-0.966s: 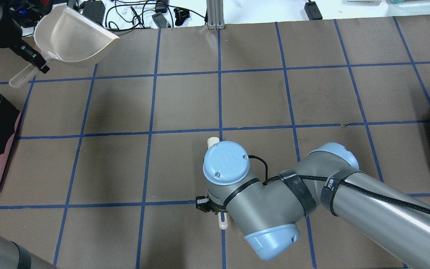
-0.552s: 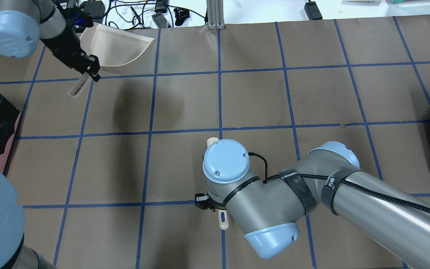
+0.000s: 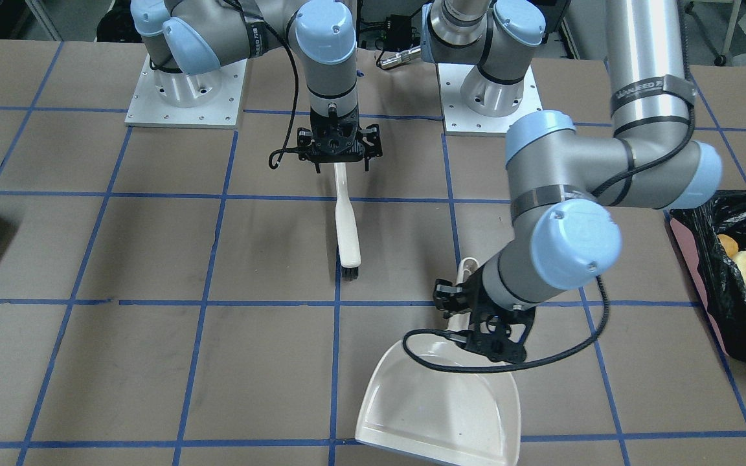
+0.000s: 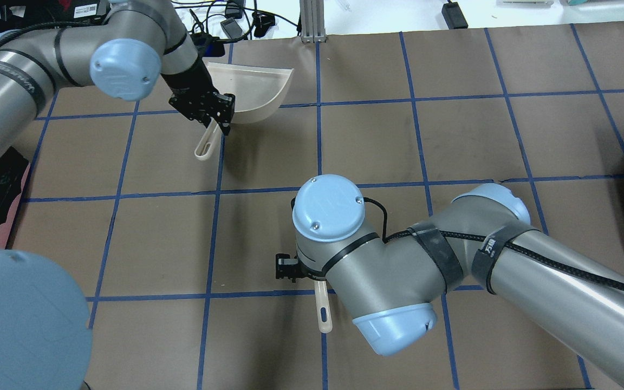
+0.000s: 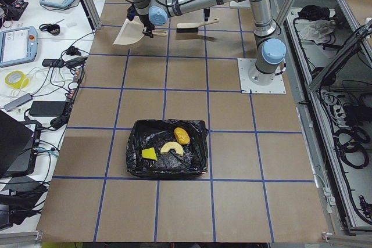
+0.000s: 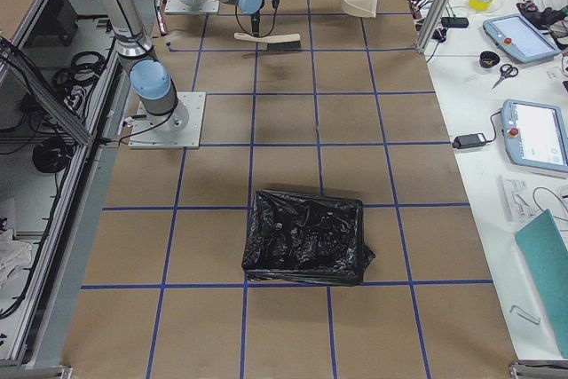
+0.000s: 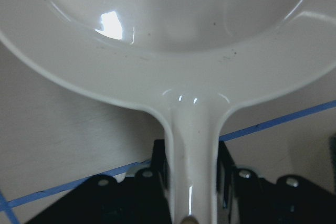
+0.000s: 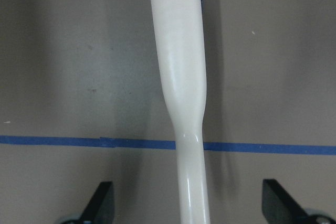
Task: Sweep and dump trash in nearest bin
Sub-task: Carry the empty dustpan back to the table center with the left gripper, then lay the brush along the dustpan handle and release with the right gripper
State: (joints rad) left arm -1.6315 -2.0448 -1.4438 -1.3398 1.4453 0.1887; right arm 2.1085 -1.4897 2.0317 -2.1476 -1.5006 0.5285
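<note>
Over brown paper (image 3: 153,259), glossy cream dustpan (image 3: 438,401) handle clamped in left jaws, right jaws wide astride smooth brush (image 3: 347,226)

The left arm reaches far across the table with its elbow bent, and the left gripper (image 3: 462,312) is clamped on the dustpan (image 3: 438,401) handle. The right arm folds close to its base, wrist pointing straight down, and the right gripper (image 3: 340,166) has its fingers spread wide apart.
</note>
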